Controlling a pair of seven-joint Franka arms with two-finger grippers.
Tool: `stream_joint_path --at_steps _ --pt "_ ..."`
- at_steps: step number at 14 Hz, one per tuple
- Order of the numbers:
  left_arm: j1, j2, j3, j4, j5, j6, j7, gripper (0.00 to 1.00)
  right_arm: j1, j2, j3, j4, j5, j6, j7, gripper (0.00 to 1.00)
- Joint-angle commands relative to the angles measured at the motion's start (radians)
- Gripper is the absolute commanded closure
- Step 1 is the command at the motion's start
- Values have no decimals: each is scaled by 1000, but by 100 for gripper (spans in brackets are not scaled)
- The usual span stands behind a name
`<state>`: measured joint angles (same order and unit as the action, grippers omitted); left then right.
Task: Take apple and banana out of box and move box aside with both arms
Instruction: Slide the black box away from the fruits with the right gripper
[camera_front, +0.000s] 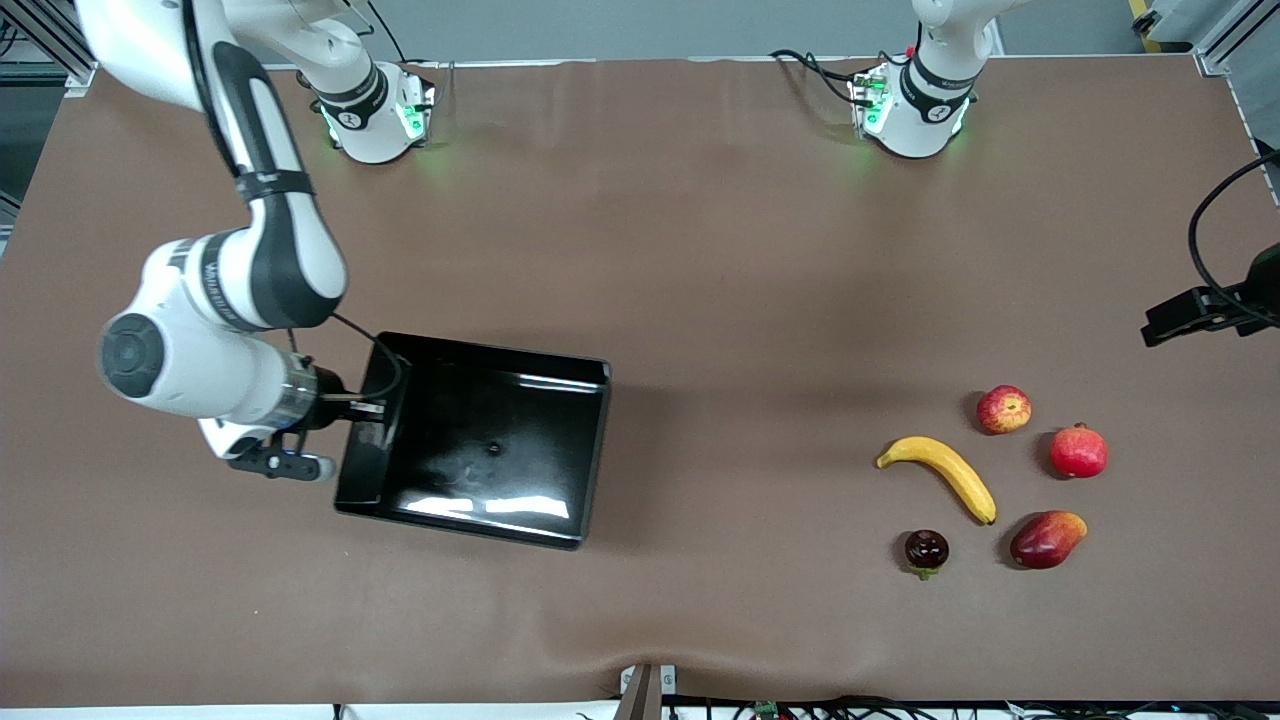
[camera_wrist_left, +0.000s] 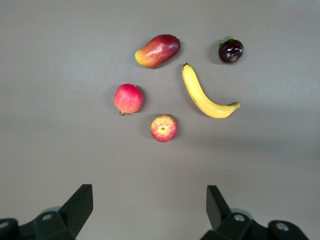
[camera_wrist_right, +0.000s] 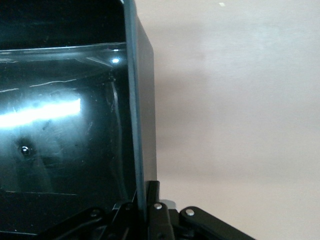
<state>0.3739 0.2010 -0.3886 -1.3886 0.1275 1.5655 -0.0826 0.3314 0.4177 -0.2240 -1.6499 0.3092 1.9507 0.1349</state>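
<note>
- Nearest your front camera sit the dark round fruit (camera_front: 926, 550) and mango (camera_front: 1046, 539); you count five fruits, with one banana (camera_front: 942, 474), apple (camera_front: 1003, 409) and pomegranate (camera_front: 1078, 451), toward the left arm's end.
- One black tray (camera_front: 480, 455): your right gripper (camera_front: 372, 408) is clamped on its wall.
- Your left wrist view shows the left gripper (camera_wrist_left: 149, 206), spread wide, empty, over the fruits.

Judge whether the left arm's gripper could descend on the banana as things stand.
Probably yes: the left gripper is open above the fruits, and the banana lies apart from the apple, uncovered.
</note>
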Motion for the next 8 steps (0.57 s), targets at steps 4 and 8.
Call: stream_joint_path --at_steps 4,8 --pt "10 -51 1 -23 -22 -32 26 0 -132 -123 21 -140 -96 2 -147 100" --pt "10 -66 -1 -23 -22 -38 26 0 -218 -120 21 -165 -99 2 -296 100"
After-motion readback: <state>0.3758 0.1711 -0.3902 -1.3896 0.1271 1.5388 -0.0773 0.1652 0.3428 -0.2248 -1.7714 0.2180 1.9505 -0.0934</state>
